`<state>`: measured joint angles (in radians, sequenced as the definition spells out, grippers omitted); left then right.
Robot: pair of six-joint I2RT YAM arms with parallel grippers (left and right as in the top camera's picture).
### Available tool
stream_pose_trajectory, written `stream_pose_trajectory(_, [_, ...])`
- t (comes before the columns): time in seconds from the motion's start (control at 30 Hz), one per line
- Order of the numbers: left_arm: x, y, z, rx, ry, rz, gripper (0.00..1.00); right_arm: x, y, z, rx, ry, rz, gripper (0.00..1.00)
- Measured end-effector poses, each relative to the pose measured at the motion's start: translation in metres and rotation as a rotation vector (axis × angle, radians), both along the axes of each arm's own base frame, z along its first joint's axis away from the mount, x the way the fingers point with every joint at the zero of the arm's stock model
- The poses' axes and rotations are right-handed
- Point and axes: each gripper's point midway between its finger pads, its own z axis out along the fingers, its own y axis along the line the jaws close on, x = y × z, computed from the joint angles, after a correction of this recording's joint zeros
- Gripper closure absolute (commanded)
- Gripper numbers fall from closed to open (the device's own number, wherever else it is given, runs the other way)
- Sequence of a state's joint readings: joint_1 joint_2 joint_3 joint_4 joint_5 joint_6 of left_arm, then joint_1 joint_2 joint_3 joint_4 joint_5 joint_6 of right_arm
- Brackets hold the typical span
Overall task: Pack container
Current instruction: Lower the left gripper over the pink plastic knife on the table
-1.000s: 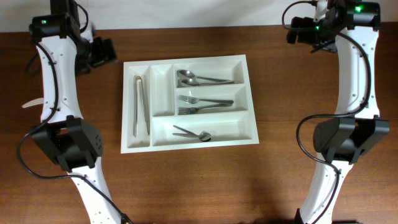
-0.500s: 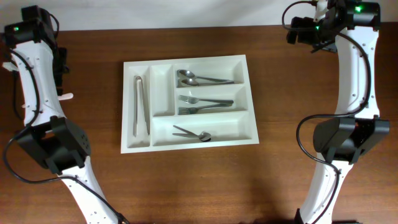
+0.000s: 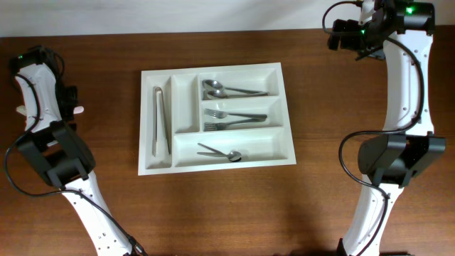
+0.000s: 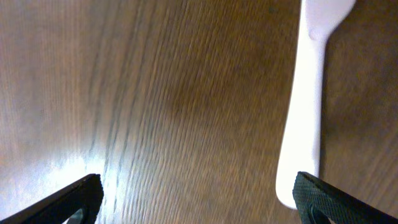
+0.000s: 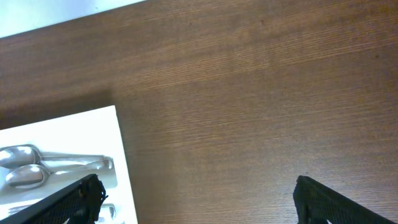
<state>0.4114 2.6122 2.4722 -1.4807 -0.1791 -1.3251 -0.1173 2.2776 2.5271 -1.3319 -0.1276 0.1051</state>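
Far left of the overhead frame: the left gripper (image 4: pixel 199 198) is positioned off the tray, low over the table (image 3: pixel 213 206). Its jaws are spread fully and nothing is held. In the wrist view a white plastic utensil (image 4: pixel 304 106) is seen lying flat on the wood at the right of the frame. Its near end is just beside the fingertip at lower right. Its type can't be told, since only a handle-like strip is shown. Judgement: the jaws are kept wide so the utensil can be straddled, and it is probably the next pick.

Centre: the container (image 3: pixel 213 70) is laid flat mid-table, well apart from both grippers.
- Leftmost narrow slot: tongs (image 3: pixel 161 121), laid lengthwise. This slot is judged well suited to their length.
- Next narrow slot: nothing is seen in it.
- Upper wide slot: two spoons (image 3: pixel 226 89).
- Middle wide slot: forks (image 3: pixel 231 119).
- Lower wide slot: small metal pieces (image 3: pixel 220 151), type not resolved.

Items are grouped by kind, so packing is judged mostly done.

Upper right: the right gripper (image 5: pixel 199 196) is held beyond the container's top right corner, jaws fully apart and empty. Only the tray corner and spoon bowls are caught in its wrist view. It is judged to be parked clear so the left side isn't obstructed.
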Motion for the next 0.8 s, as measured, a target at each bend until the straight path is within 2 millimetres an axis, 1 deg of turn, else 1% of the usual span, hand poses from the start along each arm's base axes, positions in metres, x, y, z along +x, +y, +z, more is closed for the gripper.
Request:
stream_pose_trajectory(0.2, [0.016, 0.01, -0.003, 0.011, -0.066, -0.045, 0.06, 0.0, 0.0, 0.0, 0.0, 0.0, 0.0, 0.01])
stream_pose_trajectory(0.37, [0.025, 0.013, -0.004, 0.019, -0.099, -0.081, 0.06, 0.0, 0.0, 0.0, 0.0, 0.0, 0.0, 0.01])
stream_pose_trajectory(0.57, [0.029, 0.015, -0.007, 0.024, -0.109, -0.095, 0.06, 0.0, 0.0, 0.0, 0.0, 0.0, 0.0, 0.01])
stream_pose_trajectory(0.8, [0.032, 0.016, -0.02, 0.022, -0.105, -0.095, 0.07, 0.0, 0.0, 0.0, 0.0, 0.0, 0.0, 0.01])
